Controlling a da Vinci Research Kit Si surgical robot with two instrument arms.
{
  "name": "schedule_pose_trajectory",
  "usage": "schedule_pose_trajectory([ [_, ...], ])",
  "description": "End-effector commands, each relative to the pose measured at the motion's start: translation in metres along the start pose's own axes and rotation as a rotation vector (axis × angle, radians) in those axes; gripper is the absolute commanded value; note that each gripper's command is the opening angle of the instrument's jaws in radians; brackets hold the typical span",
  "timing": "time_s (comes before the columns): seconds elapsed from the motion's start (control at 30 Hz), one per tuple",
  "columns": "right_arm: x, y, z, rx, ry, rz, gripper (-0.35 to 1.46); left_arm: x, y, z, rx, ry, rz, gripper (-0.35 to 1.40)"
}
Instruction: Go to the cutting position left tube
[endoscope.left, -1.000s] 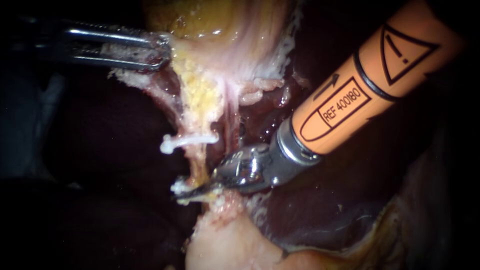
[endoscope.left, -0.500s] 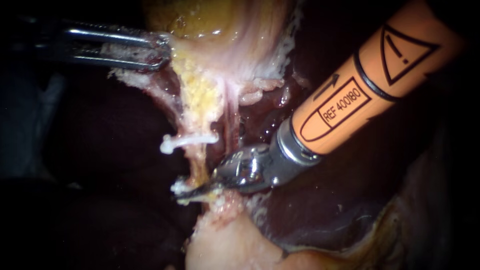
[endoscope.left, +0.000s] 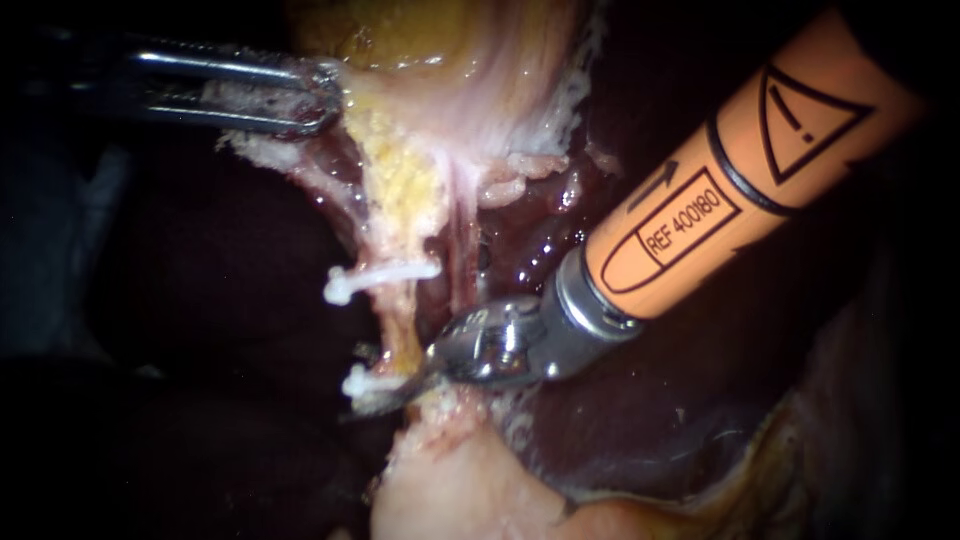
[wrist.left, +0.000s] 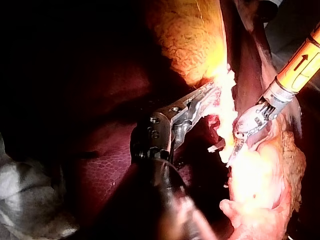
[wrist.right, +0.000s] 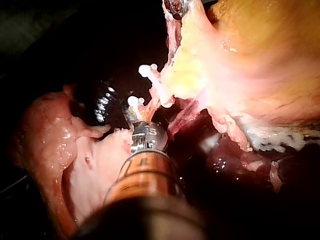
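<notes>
The left tube (endoscope.left: 402, 318) runs down from the yellow-pink gallbladder (endoscope.left: 450, 70) and carries two white clips, an upper clip (endoscope.left: 380, 276) and a lower clip (endoscope.left: 362, 383). My right instrument (endoscope.left: 378, 372), orange-shafted with a metal wrist, comes in from the upper right. Its thin blades stand open astride the tube at the lower clip; one blade is largely hidden behind the tube. In the left wrist view, these blades (wrist.left: 225, 154) also show a gap. My left instrument (endoscope.left: 318, 98) is shut on the gallbladder's edge and holds it up to the left.
Dark liver (endoscope.left: 210, 270) lies left of and behind the tube. A pale lump of tissue (endoscope.left: 450, 490) sits just below the lower clip. A second thin strand (endoscope.left: 462, 250) runs right of the tube, close to the right instrument's wrist.
The right instrument's tip has edged slightly down along the tube, so the lower clip shows more plainly. The left instrument and its held tissue rose a little.
</notes>
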Motion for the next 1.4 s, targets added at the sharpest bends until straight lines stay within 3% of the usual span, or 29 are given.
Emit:
schedule_pose_trajectory([
  [0.03,0.0,0.0,-0.0003,-0.004,0.005,-0.013,1.44,0.0,0.0,-0.0001,-0.001,0.0,0.0,-0.35],
  [0.4,-0.0009,0.0011,-0.0031,-0.006,0.052,-0.016,1.44,0.0,-0.0001,-0.0003,0.001,0.0,0.001,-0.35],
  [0.83,0.0002,0.0012,-0.006,0.029,0.138,-0.004,1.44,-0.0001,-0.0002,-0.0004,0.003,0.001,0.001,-0.35],
  [1.4,0.0005,0.0023,-0.0059,0.1,0.193,-0.007,1.44,-0.0001,-0.0002,-0.0005,0.005,0.002,0.001,-0.35],
])
